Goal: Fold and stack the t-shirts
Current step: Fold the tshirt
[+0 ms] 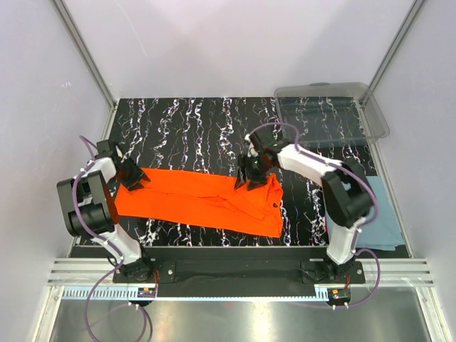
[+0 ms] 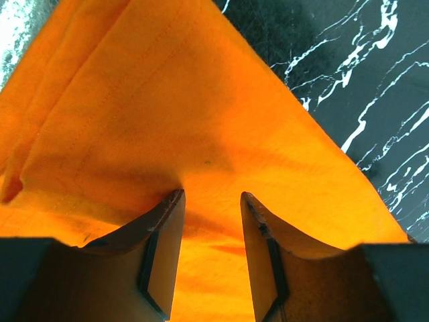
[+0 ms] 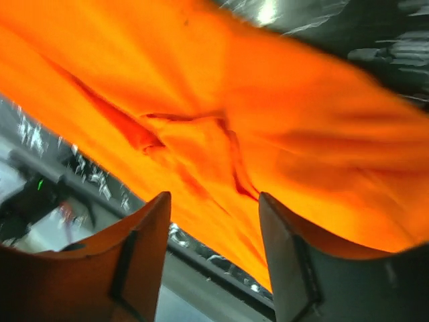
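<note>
The orange t-shirt lies folded into a long band across the middle of the black marbled table. My left gripper is at its left end; in the left wrist view the gripper stands open just above the orange cloth, holding nothing. My right gripper is over the shirt's far right edge; in the right wrist view it is open above the wrinkled orange cloth, holding nothing. The blue-grey t-shirt lies at the table's right edge, partly hidden behind the right arm.
A clear plastic bin stands at the back right corner. White walls with metal rails enclose the table. The table's near edge and a metal rail run by the arm bases.
</note>
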`<action>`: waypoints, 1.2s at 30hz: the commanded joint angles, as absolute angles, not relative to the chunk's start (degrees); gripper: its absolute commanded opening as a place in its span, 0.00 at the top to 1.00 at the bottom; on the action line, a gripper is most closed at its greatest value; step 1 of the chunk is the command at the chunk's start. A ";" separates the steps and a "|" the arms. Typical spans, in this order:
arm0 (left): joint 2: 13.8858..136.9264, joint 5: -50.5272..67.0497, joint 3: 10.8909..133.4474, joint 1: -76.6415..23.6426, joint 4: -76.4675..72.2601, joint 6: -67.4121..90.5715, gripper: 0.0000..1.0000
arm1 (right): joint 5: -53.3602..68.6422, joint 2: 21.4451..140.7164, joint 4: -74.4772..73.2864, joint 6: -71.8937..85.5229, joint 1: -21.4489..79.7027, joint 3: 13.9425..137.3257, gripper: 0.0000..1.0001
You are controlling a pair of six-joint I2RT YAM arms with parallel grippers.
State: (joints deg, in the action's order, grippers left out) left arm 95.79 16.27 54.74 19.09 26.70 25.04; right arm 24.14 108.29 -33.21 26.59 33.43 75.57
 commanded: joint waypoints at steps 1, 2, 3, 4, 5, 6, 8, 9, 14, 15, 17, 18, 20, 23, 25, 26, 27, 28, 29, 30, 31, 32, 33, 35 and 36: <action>92.20 18.01 56.16 19.42 25.05 24.61 0.56 | 5.03 97.15 -36.91 26.19 31.47 73.49 0.36; 92.55 18.37 56.34 19.42 25.05 24.61 0.56 | 2.83 95.90 -36.65 27.41 29.03 70.78 0.34; 92.90 19.33 56.95 19.42 25.05 24.61 0.56 | 3.07 94.93 -36.39 28.38 26.83 69.45 0.35; 93.68 19.77 57.21 19.42 25.05 24.52 0.56 | 4.21 93.79 -35.95 30.48 24.72 68.30 0.35; 95.00 20.12 57.56 19.42 24.96 24.52 0.57 | 6.74 93.52 -33.95 31.37 20.69 66.03 0.35; 95.79 20.30 58.18 19.42 25.05 24.43 0.57 | 7.46 93.34 -32.62 31.64 19.78 65.14 0.36; 97.37 19.86 58.80 19.42 25.05 24.43 0.58 | 8.87 93.95 -29.37 31.21 19.25 64.25 0.36; 97.73 19.08 58.89 19.51 24.96 24.52 0.58 | 10.18 94.48 -28.49 30.85 19.25 64.34 0.36; 99.84 17.84 58.89 19.69 24.43 24.61 0.59 | 9.68 98.08 -27.07 32.16 19.25 65.04 0.36; 100.10 17.49 58.71 19.69 24.52 24.61 0.59 | 9.32 98.26 -26.81 32.52 19.25 64.95 0.37; 100.37 17.32 58.54 19.69 24.26 24.52 0.59 | 9.23 99.14 -25.76 33.22 19.34 64.34 0.43; 100.46 16.97 58.45 19.77 24.26 24.35 0.59 | 9.40 99.49 -25.49 33.40 19.25 64.25 0.44; 100.81 16.53 58.27 20.04 24.34 24.08 0.58 | 9.49 100.54 -25.05 33.66 19.25 63.72 0.50; 101.60 16.61 58.36 20.74 24.26 24.17 0.58 | 9.06 100.20 -24.17 34.19 19.25 61.71 0.61; 102.30 17.57 58.62 21.88 24.35 23.91 0.58 | 7.65 98.19 -23.73 34.10 19.25 59.08 0.71; 102.48 17.58 58.71 22.32 24.35 23.91 0.58 | 5.30 97.56 -23.12 33.84 19.25 58.19 0.75; 102.65 17.84 58.97 22.76 24.35 23.73 0.58 | 3.88 96.86 -23.12 33.58 19.16 57.40 0.80; 102.83 18.02 59.24 23.11 24.35 23.56 0.58 | 2.56 95.90 -22.94 33.05 19.16 56.26 0.83; 102.92 18.28 59.33 23.81 24.35 23.38 0.58 | 0.46 95.54 -22.42 32.61 19.25 55.82 0.87; 103.27 18.63 59.67 23.99 24.52 22.94 0.58 | 0.27 95.36 -22.24 32.43 19.16 55.55 0.89; 103.45 18.63 59.76 24.17 24.70 22.68 0.58 | -1.39 95.36 -21.98 31.82 19.16 55.29 0.90; 103.88 18.72 60.03 24.34 24.78 22.24 0.58 | -1.84 95.62 -21.36 31.56 19.25 55.11 0.90; 103.97 18.89 60.12 24.35 25.05 22.06 0.58 | -1.85 96.58 -21.01 31.38 19.25 55.19 0.90; 103.97 19.16 60.20 24.52 25.05 22.06 0.58 | -0.45 97.73 -20.83 30.06 19.16 56.24 0.87; 103.54 19.51 60.38 24.52 25.14 22.06 0.58 | -0.18 98.26 -20.92 29.54 19.07 56.69 0.83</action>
